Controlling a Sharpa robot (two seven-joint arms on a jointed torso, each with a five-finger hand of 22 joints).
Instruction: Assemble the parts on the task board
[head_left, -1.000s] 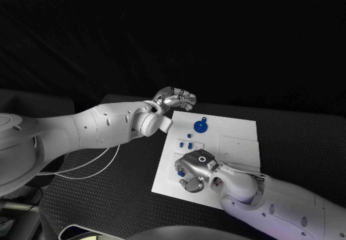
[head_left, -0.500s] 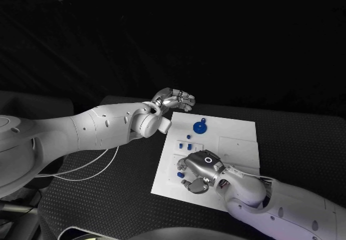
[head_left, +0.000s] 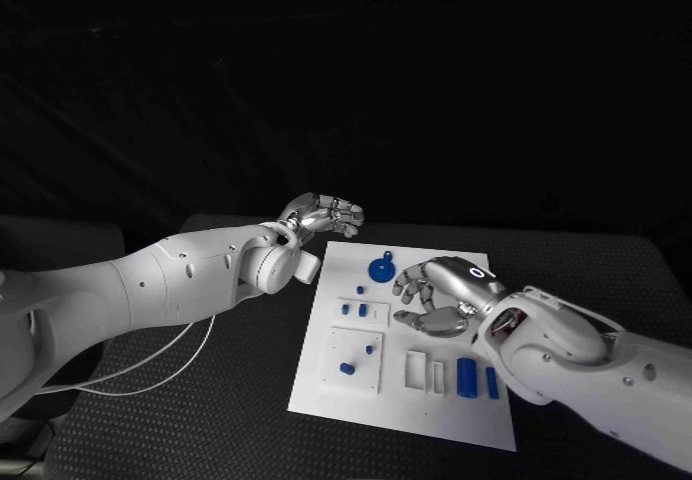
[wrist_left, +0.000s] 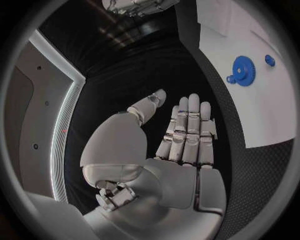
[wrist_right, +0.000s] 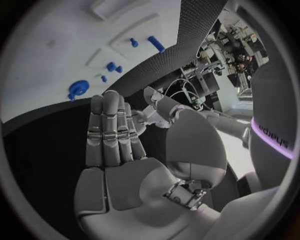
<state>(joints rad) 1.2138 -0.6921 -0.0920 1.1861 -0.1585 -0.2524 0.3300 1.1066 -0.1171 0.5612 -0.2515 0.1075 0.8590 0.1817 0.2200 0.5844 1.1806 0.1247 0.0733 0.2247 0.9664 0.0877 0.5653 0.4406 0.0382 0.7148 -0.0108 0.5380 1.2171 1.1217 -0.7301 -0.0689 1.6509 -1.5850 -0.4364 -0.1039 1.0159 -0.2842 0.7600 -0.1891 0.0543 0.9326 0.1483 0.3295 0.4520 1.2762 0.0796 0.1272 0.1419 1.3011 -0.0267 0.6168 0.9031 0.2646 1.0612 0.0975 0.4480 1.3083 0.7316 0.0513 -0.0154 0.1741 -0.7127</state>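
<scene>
The white task board (head_left: 476, 425) lies in the middle of the black table. A blue gear (head_left: 381, 268) sits near its far left corner, and small blue parts (head_left: 353, 311) lie nearer. Two long blue parts (head_left: 466, 376) stand by the near right side, and two more blue pieces (head_left: 346, 368) lie at the near left. My right hand (head_left: 440, 293) hovers over the board just right of the gear, fingers apart, holding nothing. My left hand (head_left: 320, 213) hangs beyond the far left corner, off the board, with nothing in it. The left wrist view shows flat fingers (wrist_left: 187, 135) and the gear (wrist_left: 244, 70).
A white cable (head_left: 159, 350) loops over the table left of the board, under my left arm. The right wrist view shows the gear (wrist_right: 78, 89), several blue parts (wrist_right: 111, 66) and my left hand (wrist_right: 155, 107) past the board's edge.
My right hand has risen from the board's near left area and moved farther, beside the gear, uncovering the near parts. The camera has shifted. My left hand stays by the far corner.
</scene>
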